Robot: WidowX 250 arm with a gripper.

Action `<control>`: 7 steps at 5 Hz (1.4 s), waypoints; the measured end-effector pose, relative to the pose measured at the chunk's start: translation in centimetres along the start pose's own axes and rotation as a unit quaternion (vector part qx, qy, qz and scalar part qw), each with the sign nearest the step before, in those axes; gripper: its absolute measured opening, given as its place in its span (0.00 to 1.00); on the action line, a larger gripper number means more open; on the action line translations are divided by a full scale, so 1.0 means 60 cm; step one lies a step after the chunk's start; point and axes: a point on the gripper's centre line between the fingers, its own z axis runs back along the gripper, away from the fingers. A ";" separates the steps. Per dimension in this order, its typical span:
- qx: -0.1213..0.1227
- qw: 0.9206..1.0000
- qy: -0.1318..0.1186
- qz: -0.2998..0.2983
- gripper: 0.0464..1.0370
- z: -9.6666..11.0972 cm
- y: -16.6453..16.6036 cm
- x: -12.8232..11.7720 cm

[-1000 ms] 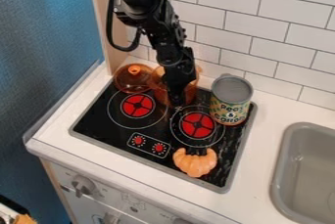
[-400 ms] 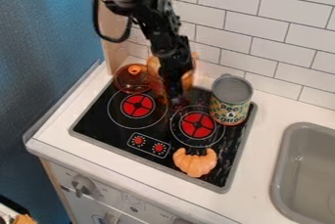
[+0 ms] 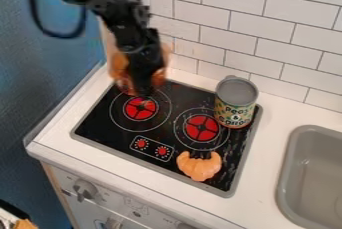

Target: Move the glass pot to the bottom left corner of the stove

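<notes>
Gently: black two-finger gripper (image 3: pixel 141 94) clamped on round amber glass pot (image 3: pixel 119 67); keep level, lower onto bottom-left corner of flat black stove (image 3: pixel 97 124).

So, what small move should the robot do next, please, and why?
Probably ease the gripper and glass pot toward the stove's near left corner: the pot shows on both sides of the gripper, beyond the left burner, short of that corner.
</notes>
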 end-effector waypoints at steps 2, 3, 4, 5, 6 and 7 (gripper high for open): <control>-0.025 0.996 0.014 0.086 0.03 -0.010 -0.067 -0.106; -0.028 0.996 0.030 0.082 0.03 -0.042 -0.090 -0.129; -0.025 0.996 0.049 0.070 0.03 -0.068 -0.090 -0.141; -0.021 0.996 0.049 0.069 0.03 -0.082 -0.072 -0.140; -0.015 0.996 0.045 0.069 0.03 -0.085 -0.057 -0.135; -0.017 0.997 0.035 0.064 0.07 -0.090 -0.052 -0.125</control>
